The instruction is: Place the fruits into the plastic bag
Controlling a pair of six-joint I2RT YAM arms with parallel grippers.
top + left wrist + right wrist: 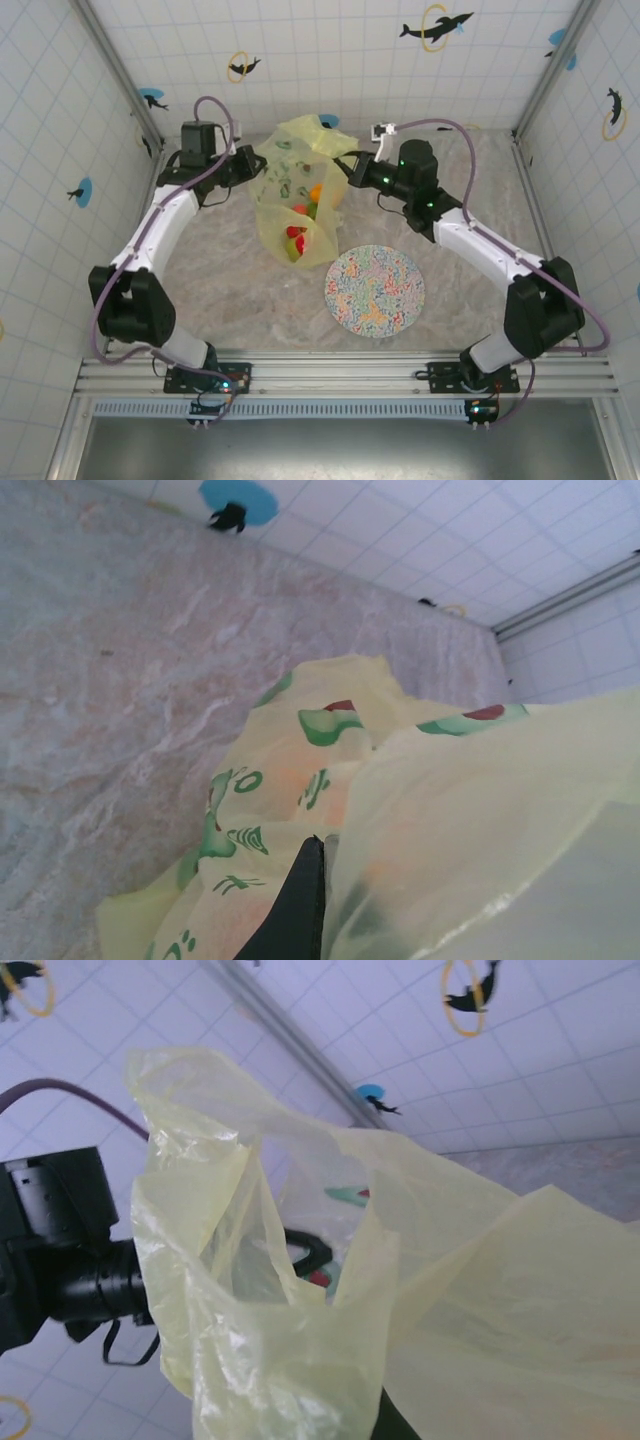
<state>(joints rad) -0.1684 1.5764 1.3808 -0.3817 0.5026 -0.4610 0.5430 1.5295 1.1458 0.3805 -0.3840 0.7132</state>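
1. Left side. My left gripper (250, 166) sits at the far left of the table (230, 290). Its jaws are pressed together on the left edge of the plastic bag (298, 190). In the left wrist view, one black finger (298, 905) rises from the bottom edge with the yellow-green film (460, 810) lying directly against it. The film spreads away over the marbled table surface (120, 680), and green printed motifs are visible on its folds.

2. Centre. The plastic bag is stretched between my two grippers, its mouth at the far end and its lower end resting on the table nearer my bases. The fruits (297, 236) lie inside it. Red and green pieces are bunched at the near end, and an orange piece sits higher up, some seen bare through the open mouth.

3. Right side. My right gripper (353, 168) is pinched shut on the right edge of the bag, opposite the left gripper. In the right wrist view, the crinkled film (300, 1290) rises just ahead of the camera.

4. Near right. A speckled round plate (375, 291) lies flat on the table, just beside the lower end of the bag and apart from both grippers.
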